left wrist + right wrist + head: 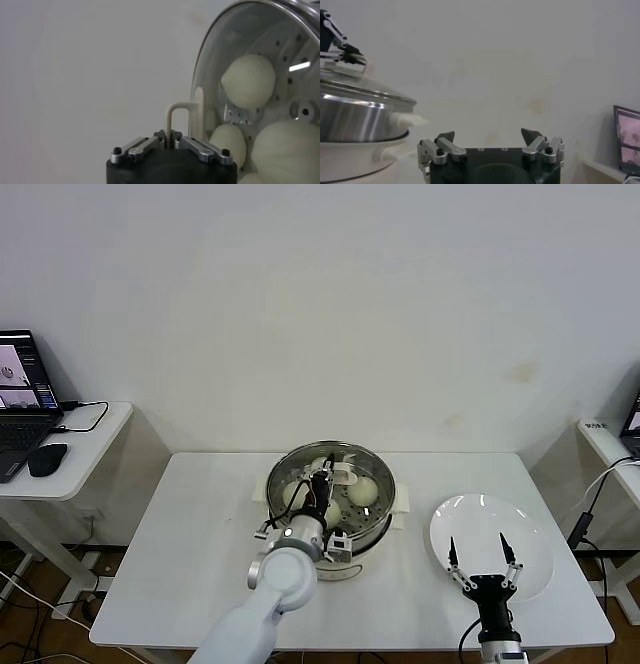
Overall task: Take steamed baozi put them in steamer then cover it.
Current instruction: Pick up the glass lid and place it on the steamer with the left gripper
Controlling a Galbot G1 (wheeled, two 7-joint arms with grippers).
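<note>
The steamer [385, 484] stands mid-table on its white base. The glass cover [350, 456] lies over its top. Several baozi [362, 491] show through the glass. My left gripper [322, 481] is above the cover, shut on its cream-white bar handle [176, 114]. In the left wrist view the gripper [170, 138] pinches the handle's leg, with baozi [248, 81] behind the cover's glass [212, 60]. My right gripper [478, 556] is open and empty over the near edge of the white plate [530, 534]. In the right wrist view it [490, 135] stands apart from the steamer [350, 117] and cover [365, 90].
A side table at the left holds a laptop [20, 399] and a mouse [47, 457]. Another side table [605, 439] stands at the right with a screen [627, 145] and cables. The white table's edges [140, 624] are near both arms.
</note>
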